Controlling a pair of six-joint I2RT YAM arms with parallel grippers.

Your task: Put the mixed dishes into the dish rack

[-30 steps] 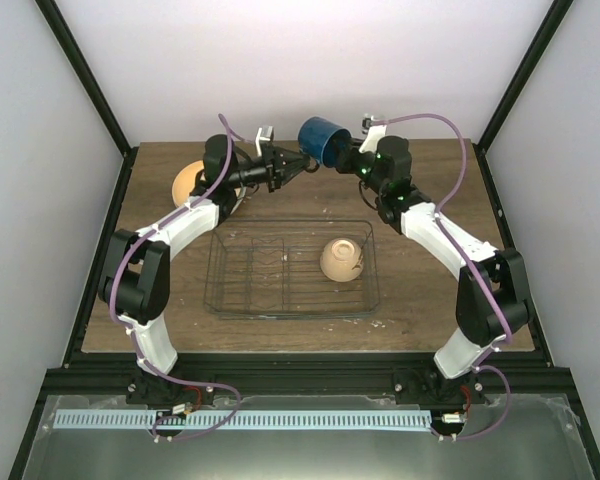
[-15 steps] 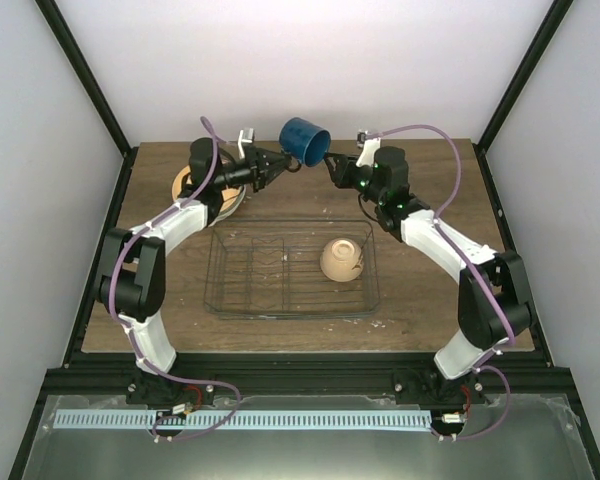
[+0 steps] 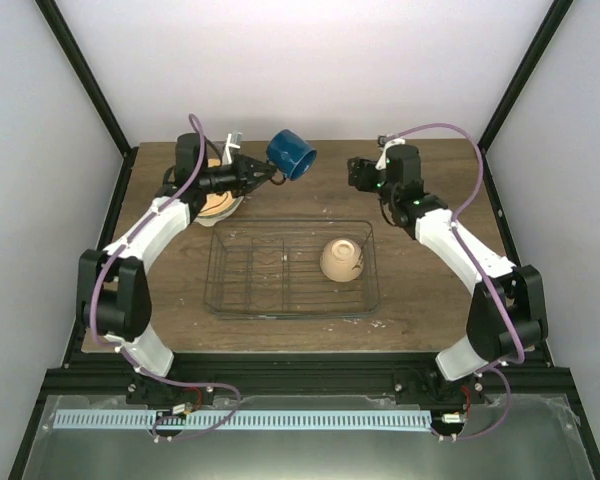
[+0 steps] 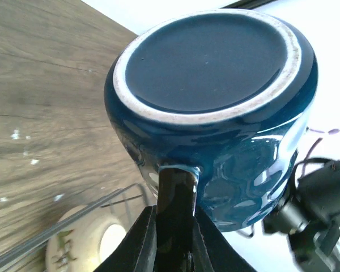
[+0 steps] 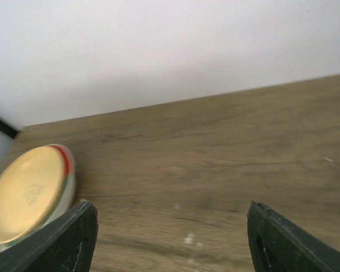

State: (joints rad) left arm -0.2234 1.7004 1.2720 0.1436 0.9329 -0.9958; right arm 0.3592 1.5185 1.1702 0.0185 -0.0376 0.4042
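My left end effector [image 3: 263,172] was closed on the handle [image 4: 175,190] of the dark blue mug [image 3: 291,155] and carried it in the air at the upper middle of the top view, above the far part of the desk [image 3: 430,290]. In the left wrist view the glazed base of the mug faced my camera. Its long axis therefore lay nearly sideways, with the mouth turned away from my wrist toward the right of the frame.

The dish rack [image 3: 220,290] lay lower in the frame than the mug, at the centre of the top view and nearer to my bases. The cream bowl [image 3: 342,259] sat in its right half, and the left half showed only wires. I judged that the coming move depended on this: the mug had to go down the frame and descend into that left half, and turn so that it would not roll.

My right end effector [image 3: 358,172] stood apart at the upper right, its fingers wide and nothing between them. The plates [image 3: 215,200] lay in a stack at the upper left, partly under my left arm.
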